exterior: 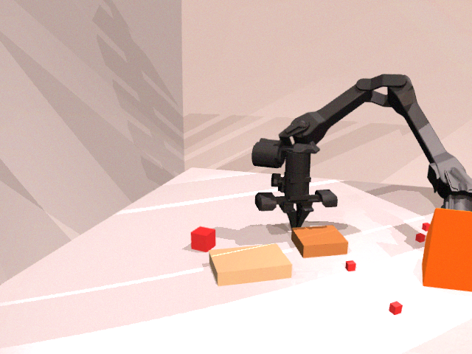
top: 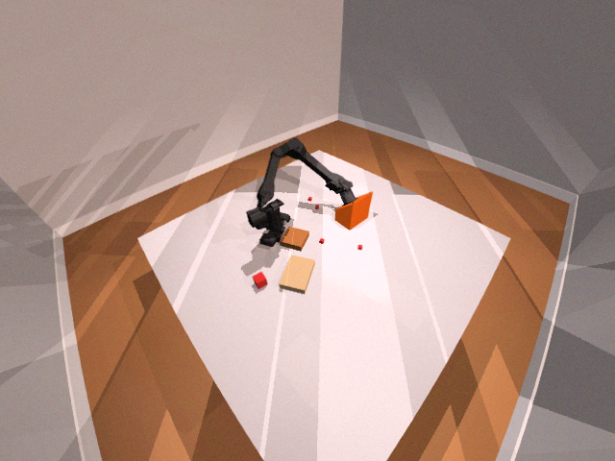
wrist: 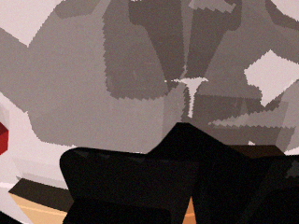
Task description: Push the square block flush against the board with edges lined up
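The square block [top: 295,238] [exterior: 319,236] is orange-brown and lies flat near the arm. In the wrist view, its dark side [wrist: 257,150] shows partly behind the fingers. The board [top: 298,274] [exterior: 250,259] [wrist: 35,211] is tan, larger, and lies flat. A gap separates it from the block, and no sides touch. My gripper [exterior: 296,227] [wrist: 181,129] is shut and empty, pointing down low at the block's far left corner in the exterior view. Whether the fingertips touch the block cannot be told. In the top view the fingertips cannot be made out.
A red cube [top: 259,279] [exterior: 203,238] [wrist: 3,139] sits beside the board. Small red cubes lie nearby, one [top: 321,241] [exterior: 350,265] close to the block and another [top: 359,247] [exterior: 395,307] farther off. An upright orange panel [top: 359,210] [exterior: 448,249] stands by the arm's base.
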Available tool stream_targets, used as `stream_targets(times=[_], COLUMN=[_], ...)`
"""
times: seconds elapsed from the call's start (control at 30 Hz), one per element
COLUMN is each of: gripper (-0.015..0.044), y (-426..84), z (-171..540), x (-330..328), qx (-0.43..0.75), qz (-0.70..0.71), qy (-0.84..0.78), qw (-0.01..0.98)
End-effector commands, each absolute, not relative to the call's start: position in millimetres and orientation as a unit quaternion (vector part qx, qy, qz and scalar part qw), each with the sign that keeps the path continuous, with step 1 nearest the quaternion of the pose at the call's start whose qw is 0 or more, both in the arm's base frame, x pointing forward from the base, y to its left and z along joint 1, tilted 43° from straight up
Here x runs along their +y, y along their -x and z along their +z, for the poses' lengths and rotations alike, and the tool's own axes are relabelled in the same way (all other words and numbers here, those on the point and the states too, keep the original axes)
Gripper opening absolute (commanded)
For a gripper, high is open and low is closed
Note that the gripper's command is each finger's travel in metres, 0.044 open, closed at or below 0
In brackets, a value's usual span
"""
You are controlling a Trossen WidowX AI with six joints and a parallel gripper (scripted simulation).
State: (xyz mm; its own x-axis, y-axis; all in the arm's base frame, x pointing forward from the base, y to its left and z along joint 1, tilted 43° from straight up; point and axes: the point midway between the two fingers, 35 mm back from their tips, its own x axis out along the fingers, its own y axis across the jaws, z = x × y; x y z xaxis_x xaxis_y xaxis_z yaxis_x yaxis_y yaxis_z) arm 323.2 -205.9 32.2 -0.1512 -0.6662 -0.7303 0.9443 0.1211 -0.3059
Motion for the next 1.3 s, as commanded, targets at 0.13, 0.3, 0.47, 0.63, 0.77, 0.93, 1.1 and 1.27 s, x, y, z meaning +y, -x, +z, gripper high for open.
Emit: stream_targets(times=[0.13,0.3,0.47,0.63,0.77,0.93,1.1,1.27], gripper=[0.0000,0.0000,0.0000,0.0000,0.0000,0.0000,0.0000,0.0000], y=[-320.8,-319.6,-318.3,-317.8,-319.5,-322.4,-325.1,-327.5], z=[25.3,21.8,18.3,16.6,19.4,24.1,29.0,34.0], x=[-199.0,-194.9,-190.7,-188.8,-192.1,-197.9,-203.8,-209.7], qx=[0.407,0.407,0.407,0.407,0.407,0.407,0.406,0.406], qz=[-0.641,-0.641,-0.641,-0.640,-0.640,-0.641,-0.641,-0.641], qy=[-0.172,-0.173,-0.173,-0.173,-0.173,-0.173,-0.173,-0.172], qw=[0.628,0.628,0.628,0.628,0.628,0.628,0.628,0.628])
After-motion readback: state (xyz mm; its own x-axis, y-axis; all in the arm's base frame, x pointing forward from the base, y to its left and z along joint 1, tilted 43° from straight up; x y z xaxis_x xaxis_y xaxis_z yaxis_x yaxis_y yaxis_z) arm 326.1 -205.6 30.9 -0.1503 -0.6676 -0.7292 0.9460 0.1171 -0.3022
